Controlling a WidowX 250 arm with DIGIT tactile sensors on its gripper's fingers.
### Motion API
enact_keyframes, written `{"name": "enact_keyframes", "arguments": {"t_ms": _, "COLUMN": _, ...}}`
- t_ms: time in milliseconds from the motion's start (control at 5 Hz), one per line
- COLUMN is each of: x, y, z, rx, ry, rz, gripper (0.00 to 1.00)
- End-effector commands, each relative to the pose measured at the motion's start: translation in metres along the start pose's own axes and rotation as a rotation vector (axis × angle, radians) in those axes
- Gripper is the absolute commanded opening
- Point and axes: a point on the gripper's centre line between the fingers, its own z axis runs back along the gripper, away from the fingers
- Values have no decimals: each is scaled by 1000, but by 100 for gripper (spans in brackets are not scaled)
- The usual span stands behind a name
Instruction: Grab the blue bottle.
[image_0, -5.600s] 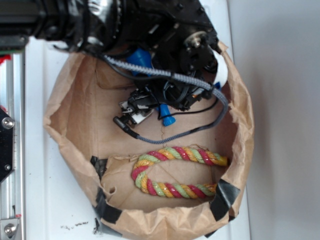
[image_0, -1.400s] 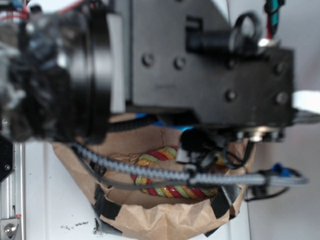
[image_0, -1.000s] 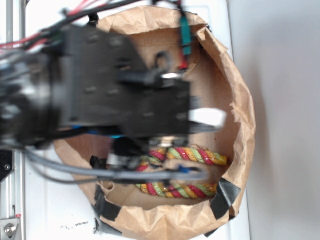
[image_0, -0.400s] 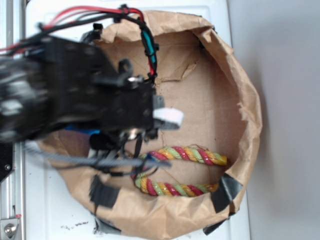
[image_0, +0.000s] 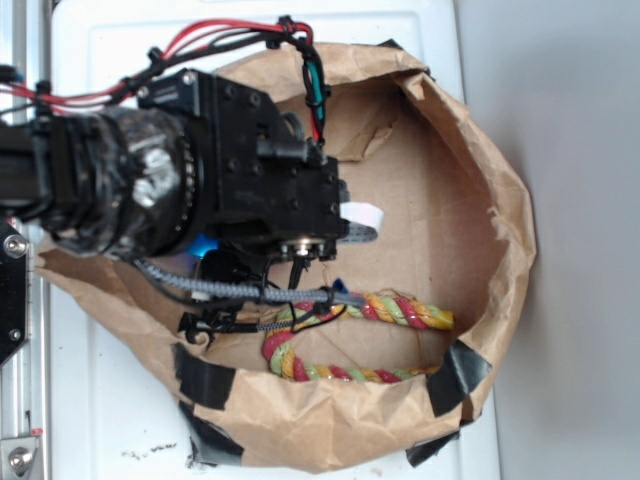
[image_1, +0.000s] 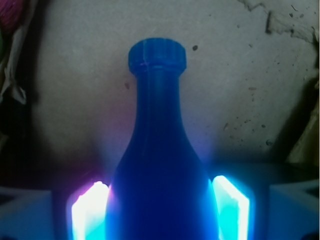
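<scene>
Blue bottle (image_1: 159, 165) filling wrist view, neck up, rimmed mouth at top, body wide at bottom edge. Pinched between two glowing fingers (image_1: 90, 212) of gripper (image_1: 159, 215), one each side of body, pads tight against it, no gap visible. Behind bottle: pale brown paper, cracked and speckled top right. In ext. view, only a sliver of blue (image_0: 206, 244) showing under the arm (image_0: 150, 195), left part of bag (image_0: 505, 230); rest of bottle hidden by black wrist block. Gripper itself not visible there, covered by arm. Crumpled brown paper bag lying open on white surface (image_0: 130, 30), rim rolled outward, black tape patches (image_0: 462, 368) at lower rim right and left. Inside bag, low centre: rope (image_0: 395, 310), red-yellow-green twist, bent into a loop, well apart from blue sliver, partly crossed by grey braided cable (image_0: 250, 292) hanging from arm. Red and black wires (image_0: 215, 35) running along arm top, green connector near bag's upper rim. White tag (image_0: 360, 212) sticking out from arm's right side, over bare bag floor. Metal rail (image_0: 22, 330) down left edge of ext. view. Grey surface at right of white one. Whether bottle is touching bag floor: can't tell from either view.
</scene>
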Motion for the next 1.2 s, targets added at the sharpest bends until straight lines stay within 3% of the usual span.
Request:
{"name": "enact_keyframes", "arguments": {"t_ms": 0, "x": 43, "y": -4, "z": 320, "rx": -103, "ry": -424, "rz": -16, "gripper": 0}}
{"name": "enact_keyframes", "arguments": {"t_ms": 200, "x": 45, "y": -8, "z": 316, "rx": -92, "ry": -415, "rz": -22, "gripper": 0}}
{"name": "enact_keyframes", "arguments": {"t_ms": 800, "x": 43, "y": -2, "z": 340, "rx": -133, "ry": -436, "rz": -41, "gripper": 0}}
{"name": "enact_keyframes", "arguments": {"t_ms": 1000, "x": 39, "y": -2, "z": 373, "rx": -151, "ry": -458, "rz": -76, "gripper": 0}}
